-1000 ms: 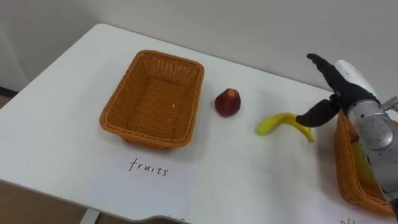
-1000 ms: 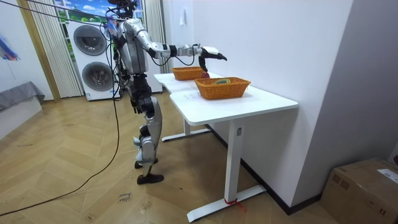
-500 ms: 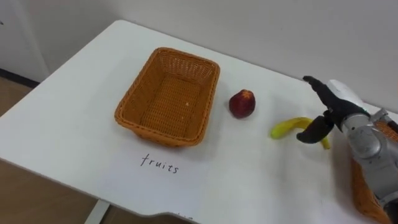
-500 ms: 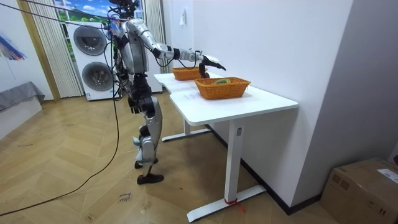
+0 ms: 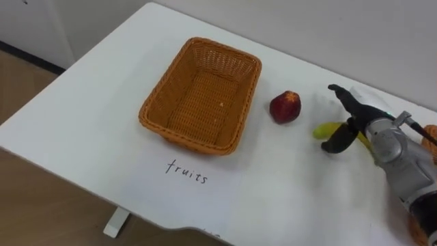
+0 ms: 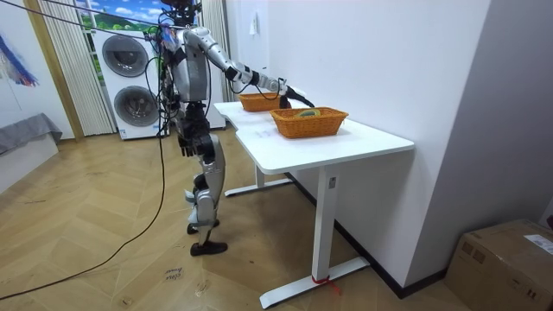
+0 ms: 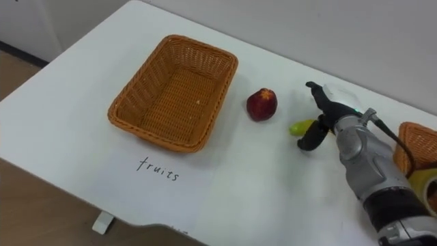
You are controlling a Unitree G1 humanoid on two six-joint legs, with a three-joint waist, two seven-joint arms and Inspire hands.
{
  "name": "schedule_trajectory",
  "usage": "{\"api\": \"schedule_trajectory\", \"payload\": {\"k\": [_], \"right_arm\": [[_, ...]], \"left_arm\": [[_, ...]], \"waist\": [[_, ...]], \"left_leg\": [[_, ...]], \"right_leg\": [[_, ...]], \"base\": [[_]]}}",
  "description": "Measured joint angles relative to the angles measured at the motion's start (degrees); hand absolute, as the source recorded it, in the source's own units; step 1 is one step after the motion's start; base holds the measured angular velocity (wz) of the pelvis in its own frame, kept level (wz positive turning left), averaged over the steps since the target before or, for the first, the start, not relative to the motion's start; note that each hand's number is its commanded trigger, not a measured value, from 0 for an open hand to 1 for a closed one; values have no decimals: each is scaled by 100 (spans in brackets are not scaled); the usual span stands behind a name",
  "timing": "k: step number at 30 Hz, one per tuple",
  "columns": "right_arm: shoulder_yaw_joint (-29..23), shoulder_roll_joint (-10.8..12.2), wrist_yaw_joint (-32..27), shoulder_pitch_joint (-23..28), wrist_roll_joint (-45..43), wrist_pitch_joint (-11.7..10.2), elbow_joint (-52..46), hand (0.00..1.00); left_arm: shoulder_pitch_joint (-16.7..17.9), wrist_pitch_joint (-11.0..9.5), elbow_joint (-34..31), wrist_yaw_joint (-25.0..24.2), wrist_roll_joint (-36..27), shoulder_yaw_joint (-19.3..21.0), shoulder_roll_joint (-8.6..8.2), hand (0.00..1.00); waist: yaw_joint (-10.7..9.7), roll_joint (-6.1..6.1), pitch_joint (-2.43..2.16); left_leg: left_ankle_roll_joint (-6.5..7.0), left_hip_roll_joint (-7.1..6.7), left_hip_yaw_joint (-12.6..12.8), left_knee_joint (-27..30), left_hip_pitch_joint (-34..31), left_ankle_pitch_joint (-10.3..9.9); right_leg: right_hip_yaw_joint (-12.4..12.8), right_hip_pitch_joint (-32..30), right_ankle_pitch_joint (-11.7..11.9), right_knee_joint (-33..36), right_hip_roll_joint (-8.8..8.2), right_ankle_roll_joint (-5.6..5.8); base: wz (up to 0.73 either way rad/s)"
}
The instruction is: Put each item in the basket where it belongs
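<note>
The right robot hand is unclenched. Its fingers are stretched out and spread, and its thumb points down toward the table. It hangs low over the banana, with the fingers past the fruit's far side and the thumb at its near side. Nothing is grasped, and whether the thumb touches the peel cannot be told.

The banana lies on the table, to the right of the fruit basket. The red apple sits between the banana and the fruit basket, near the basket's right rim but apart from it. The fruit basket holds nothing. A sheet of paper with a handwritten label lies just in front of it. A second wicker basket stands well to the right of the fruit basket, beyond the robot's forearm. In the room view the robot stands at the table's side with that arm reaching over the top.
</note>
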Motion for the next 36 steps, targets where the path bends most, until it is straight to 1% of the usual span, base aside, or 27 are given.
{"api": "schedule_trajectory", "payload": {"k": [8,13,18,27,30,34,36], "right_arm": [[20,1,8,-28,0,-22,154,0],[20,1,24,-28,0,0,172,0],[15,1,43,-29,-2,32,171,0],[10,0,44,-29,4,37,170,0],[11,-4,100,-29,52,34,186,0],[12,-9,190,-29,87,19,254,0],[12,-9,274,-30,166,-26,372,0]], "left_arm": [[-37,-5,1,-32,-7,-110,3,0],[-35,-4,1,-105,-2,-110,4,0],[-41,-1,0,-138,-2,-111,4,0],[-41,16,-1,-138,-2,-103,4,0],[-99,19,13,-139,0,-98,4,0],[-142,15,114,-139,-2,-99,6,0],[-169,14,157,-139,4,-96,22,0]], "waist": [[3,-18,12],[4,-22,18],[-10,-37,8],[3,-35,4],[1,-38,-17],[2,-46,-24],[0,-49,-26]], "left_leg": [[0,0,11,-1,-3,1],[0,3,7,-34,-17,1],[2,2,3,-27,-41,2],[2,3,0,7,-87,2],[2,3,0,12,-89,8],[2,4,-4,59,-84,12],[2,5,-4,62,-79,12]], "right_leg": [[-2,-7,0,13,-8,0],[-59,-29,0,86,-22,0],[-129,-30,1,86,-26,0],[-146,-48,1,83,-25,0],[-157,-69,1,84,-27,-1],[-160,-62,2,84,-29,-1],[-160,-52,2,84,-29,-2]], "base": [[0],[0],[0],[0],[0],[0],[0]]}}
